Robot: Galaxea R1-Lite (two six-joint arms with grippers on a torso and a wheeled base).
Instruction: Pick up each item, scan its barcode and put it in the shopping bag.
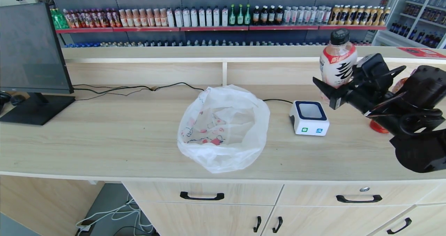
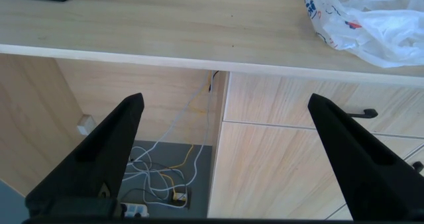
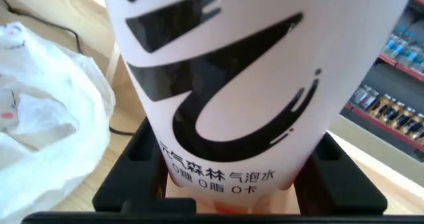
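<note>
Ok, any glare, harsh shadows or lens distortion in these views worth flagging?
Head view: mild wide-angle bowing along the counter front edge; soft sheen on the scanner window, only faint shadows. Left wrist view: even light, shopping bag bright white. Right wrist view: bottle label bright, no hard glare.
</note>
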